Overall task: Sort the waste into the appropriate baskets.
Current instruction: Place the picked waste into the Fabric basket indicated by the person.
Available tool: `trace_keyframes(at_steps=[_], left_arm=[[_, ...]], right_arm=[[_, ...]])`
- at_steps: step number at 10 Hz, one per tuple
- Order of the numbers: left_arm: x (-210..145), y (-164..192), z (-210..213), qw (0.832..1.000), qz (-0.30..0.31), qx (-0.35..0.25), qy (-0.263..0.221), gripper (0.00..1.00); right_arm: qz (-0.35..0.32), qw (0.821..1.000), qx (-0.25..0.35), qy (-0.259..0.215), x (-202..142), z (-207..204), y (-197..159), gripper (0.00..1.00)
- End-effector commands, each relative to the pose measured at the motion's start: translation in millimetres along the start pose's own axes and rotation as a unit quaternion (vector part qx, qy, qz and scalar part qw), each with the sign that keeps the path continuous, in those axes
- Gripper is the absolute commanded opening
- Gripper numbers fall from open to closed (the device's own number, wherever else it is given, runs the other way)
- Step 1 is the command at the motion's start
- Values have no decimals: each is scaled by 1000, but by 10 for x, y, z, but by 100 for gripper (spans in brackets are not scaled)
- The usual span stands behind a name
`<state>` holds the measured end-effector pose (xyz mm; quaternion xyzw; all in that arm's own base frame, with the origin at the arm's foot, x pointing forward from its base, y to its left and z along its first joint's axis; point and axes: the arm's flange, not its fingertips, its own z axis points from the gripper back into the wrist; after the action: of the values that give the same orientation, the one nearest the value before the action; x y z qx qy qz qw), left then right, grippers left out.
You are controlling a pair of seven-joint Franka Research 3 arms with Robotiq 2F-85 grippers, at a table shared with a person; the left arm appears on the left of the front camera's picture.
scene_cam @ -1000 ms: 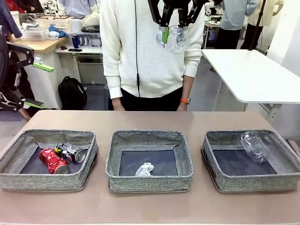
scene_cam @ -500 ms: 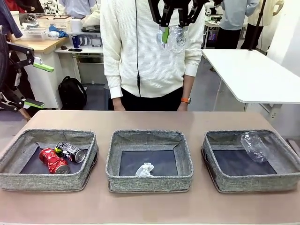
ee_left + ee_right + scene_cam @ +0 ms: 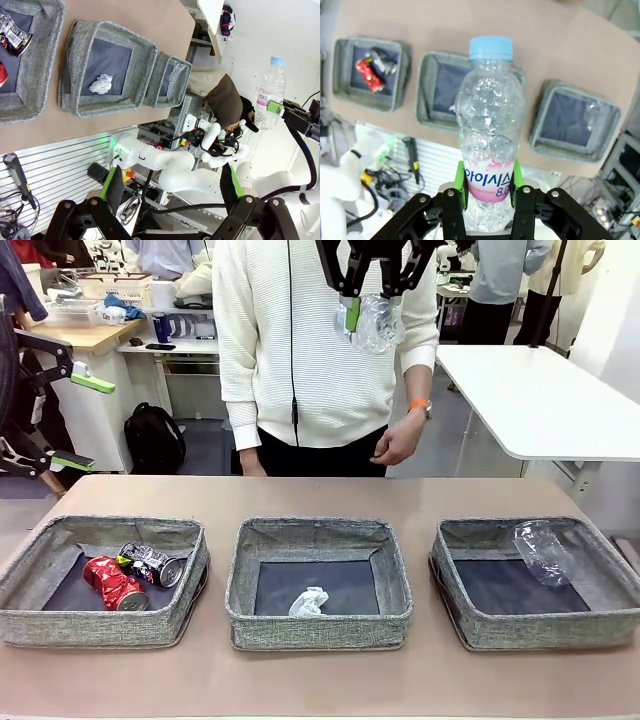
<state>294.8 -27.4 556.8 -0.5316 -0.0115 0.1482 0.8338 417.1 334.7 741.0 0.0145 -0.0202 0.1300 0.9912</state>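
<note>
Left gripper (image 3: 170, 187) spread wide, empty, off the table's left edge. Three baskets (image 3: 318, 580) in a row, bare table (image 3: 320, 495) beyond. Right gripper (image 3: 368, 302) high above centre, clamping a clear bottle (image 3: 489, 135). Person's hand (image 3: 397, 443) raised at the far edge.

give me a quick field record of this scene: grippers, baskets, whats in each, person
right gripper: shut on a clear plastic bottle with a blue cap, held high above the table
left gripper: open, holding nothing
left basket: crushed red can and crushed dark can
middle basket: white paper wad
right basket: second clear bottle leaning on the far wall
person: standing at the far side, one hand raised above the table edge
</note>
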Motion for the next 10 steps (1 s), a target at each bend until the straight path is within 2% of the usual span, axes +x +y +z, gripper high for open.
trace_keyframes(at_steps=[1, 10], left_arm=[[-19, -2, 4, 1000, 4, 2, 0, 100], [-19, -2, 4, 1000, 4, 2, 0, 100]], right_arm=[[-1, 1000, -1, -2, -16, 8, -4, 40], [0, 1000, 0, 0, 0, 0, 0, 40]])
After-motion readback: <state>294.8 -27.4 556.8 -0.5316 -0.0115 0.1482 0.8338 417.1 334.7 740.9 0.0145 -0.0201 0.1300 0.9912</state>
